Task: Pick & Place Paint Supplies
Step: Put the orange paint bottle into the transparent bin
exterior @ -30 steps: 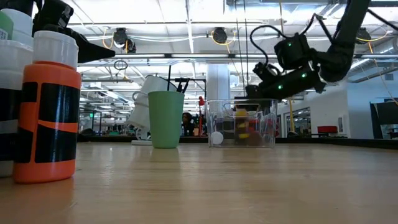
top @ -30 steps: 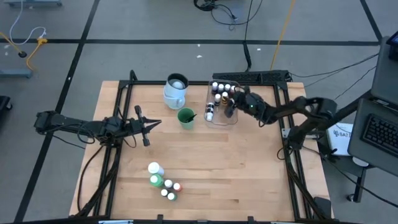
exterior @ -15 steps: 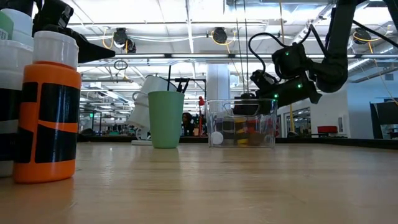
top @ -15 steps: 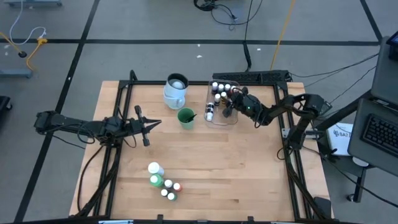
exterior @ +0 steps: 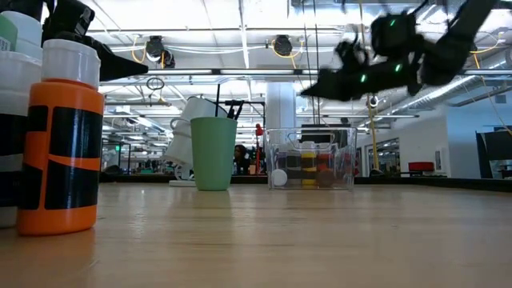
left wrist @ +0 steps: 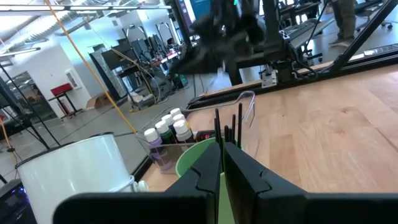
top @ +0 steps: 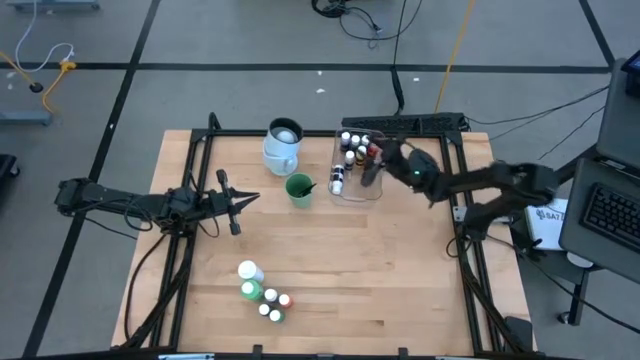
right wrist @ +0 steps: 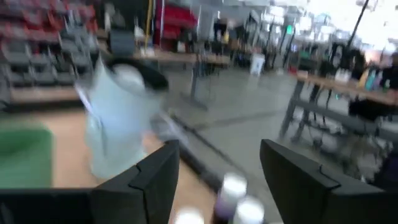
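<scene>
A clear tub [top: 358, 165] at the back of the table holds several small paint bottles [left wrist: 168, 127], most of them standing upright. My right gripper [top: 372, 170] hovers open above the tub's right side, clear of its rim [exterior: 316, 86], with nothing between its fingers [right wrist: 221, 180]. More small bottles and two larger ones [top: 262, 290] stand on the table near the front edge. A green cup [top: 298, 188] holds thin dark brushes [left wrist: 227, 127] that lean on its rim. My left gripper [top: 240, 200] waits shut at the table's left, pointing toward the cup.
Two stacked pale-blue mugs stand left of the tub, behind the green cup. An orange-and-black bottle with a white cap [exterior: 60, 144] stands close to the low camera. Bare wood lies between the cup and the front group of bottles.
My right gripper has dipped to the tub's rim, then risen well above it and drawn back a little toward the table's right edge. Most of the bottles in the tub stay standing.
</scene>
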